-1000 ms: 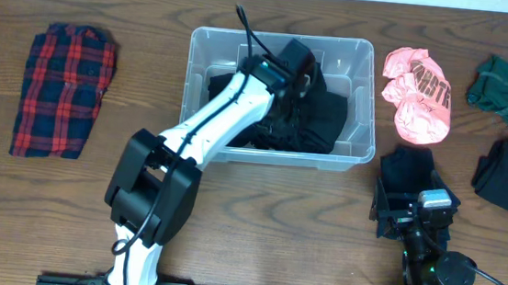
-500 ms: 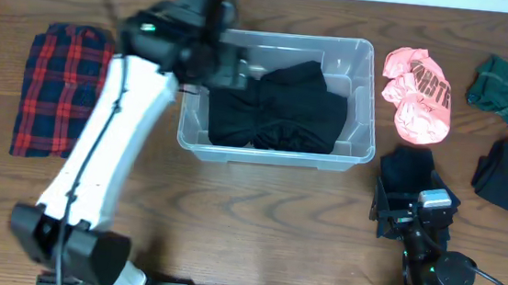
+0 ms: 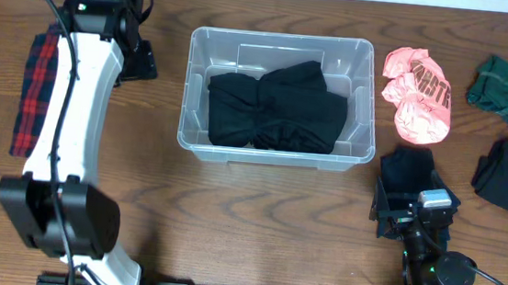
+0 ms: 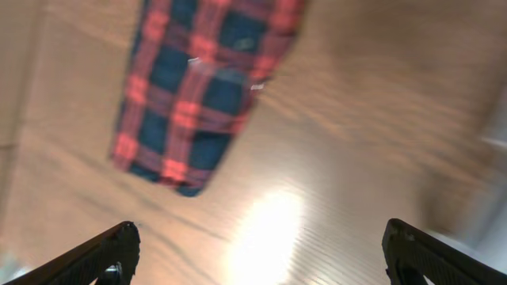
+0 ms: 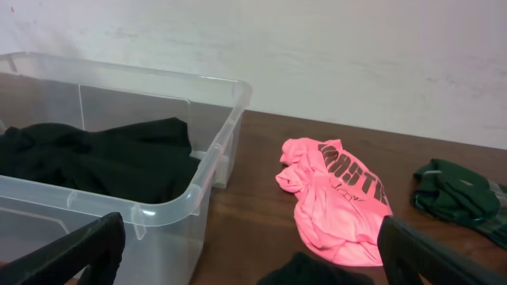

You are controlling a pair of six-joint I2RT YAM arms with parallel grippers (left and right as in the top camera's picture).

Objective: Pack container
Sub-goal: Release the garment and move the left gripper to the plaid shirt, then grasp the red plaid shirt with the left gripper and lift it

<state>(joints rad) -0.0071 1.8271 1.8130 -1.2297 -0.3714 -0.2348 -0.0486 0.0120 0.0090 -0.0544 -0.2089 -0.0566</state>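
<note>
Wooden table (image 3: 258,198): we log container (image 3: 281,40) at its centre, black clothes (image 3: 275,112) folded inside. Left of container: red plaid shirt (image 3: 32,95). Right of container: pink shirt (image 3: 417,94). Left gripper (image 4: 261,257) left of container near plaid shirt, fingers wide apart, empty. Right gripper (image 5: 253,253) front-right of container, fingers spread, empty.

Overhead, right wrist views sharp, evenly lit. Left wrist view motion-blurred; bright glare patch on table (image 4: 265,229).
</note>
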